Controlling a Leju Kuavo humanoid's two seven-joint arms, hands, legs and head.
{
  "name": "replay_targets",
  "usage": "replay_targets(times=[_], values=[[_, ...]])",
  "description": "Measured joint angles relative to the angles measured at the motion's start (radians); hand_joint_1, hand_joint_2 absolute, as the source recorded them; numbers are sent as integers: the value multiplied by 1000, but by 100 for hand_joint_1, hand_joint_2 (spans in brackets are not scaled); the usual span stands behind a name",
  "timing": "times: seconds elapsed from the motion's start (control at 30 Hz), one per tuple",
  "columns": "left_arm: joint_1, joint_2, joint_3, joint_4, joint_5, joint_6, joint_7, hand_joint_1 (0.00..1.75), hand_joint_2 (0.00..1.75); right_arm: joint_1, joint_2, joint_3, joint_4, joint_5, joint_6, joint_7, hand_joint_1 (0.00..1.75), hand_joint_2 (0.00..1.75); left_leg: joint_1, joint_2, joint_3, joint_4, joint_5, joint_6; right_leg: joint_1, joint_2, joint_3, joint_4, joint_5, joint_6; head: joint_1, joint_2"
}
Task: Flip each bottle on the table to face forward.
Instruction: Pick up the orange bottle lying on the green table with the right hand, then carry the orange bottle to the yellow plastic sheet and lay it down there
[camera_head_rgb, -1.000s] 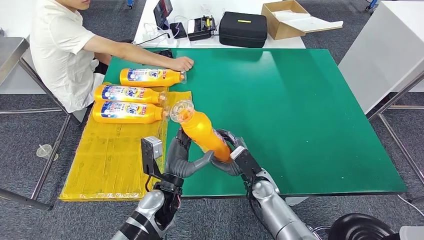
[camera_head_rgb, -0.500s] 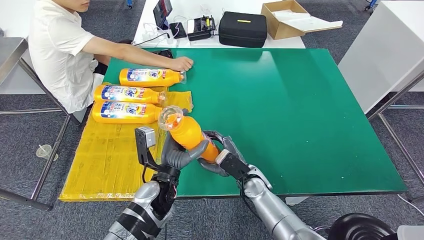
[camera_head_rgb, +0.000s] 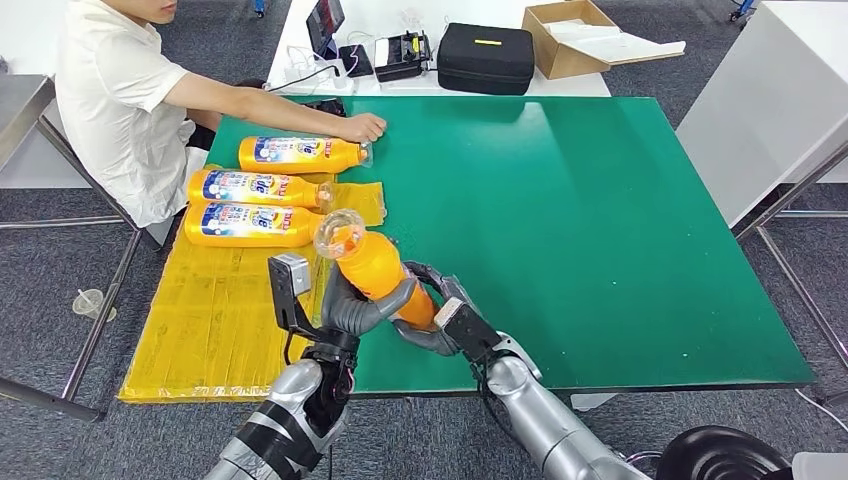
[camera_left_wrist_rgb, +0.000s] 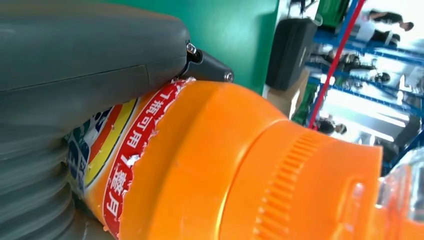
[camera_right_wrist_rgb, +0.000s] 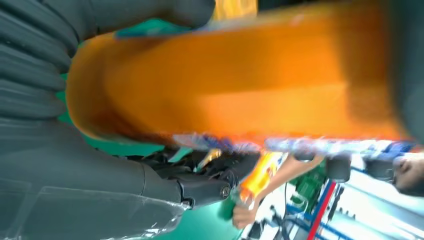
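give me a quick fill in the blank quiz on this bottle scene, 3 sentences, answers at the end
1. The orange bottle in the air is held by ____ of the robot's hands, left hand and right hand.
2. ____ labelled bottles lie on their sides at the table's left end.
3. The person's hand rests on the ____ table.

Answers: both; three; green

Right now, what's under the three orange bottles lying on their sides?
The nearer two bottles lie on a yellow sheet. The far bottle rests on the green table, a person's hand at its cap. What lies under the sheet is covered.
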Motion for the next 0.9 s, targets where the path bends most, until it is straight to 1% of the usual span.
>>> replay_targets(times=[0.33,0.43,0.57,0.77,0.8,0.83,0.87,0.9], values=[[1,-1,0,0,-13,13,-12,175,175,13,13,0,0,-19,9,0,0,175,0,0,0,0,0,0,0,0,0,0,0,0,0,0],[2,-1,0,-3,-29,31,-27,175,175,14,14,0,0,-23,8,2,0,175,0,0,0,0,0,0,0,0,0,0,0,0,0,0],[18,-1,0,-33,-67,81,-53,175,175,26,20,-3,0,-31,-16,4,0,0,0,0,0,0,0,0,0,0,0,0,0,0,0,0],[39,6,9,-87,-165,246,-85,175,175,74,34,-45,-10,-47,-141,-6,0,0,0,0,-1,0,0,0,0,0,0,0,0,0,0,0],[40,8,11,-91,-196,286,-97,175,175,83,35,-55,-16,-46,-164,-10,0,0,0,0,-1,0,0,0,0,0,0,0,0,0,0,0],[40,11,12,-94,-250,343,-115,175,175,93,36,-66,-24,-46,-195,-13,0,0,0,0,-1,0,0,0,0,0,0,0,0,0,0,0],[41,14,16,-95,-342,415,-137,175,175,106,37,-79,-40,-49,-242,-16,0,0,0,0,-1,0,0,0,0,0,0,0,0,0,0,0],[44,13,30,-98,-472,487,-159,175,175,123,37,-93,-70,-59,-302,-19,0,0,0,-1,-1,0,0,0,0,-1,0,0,0,0,0,0]])
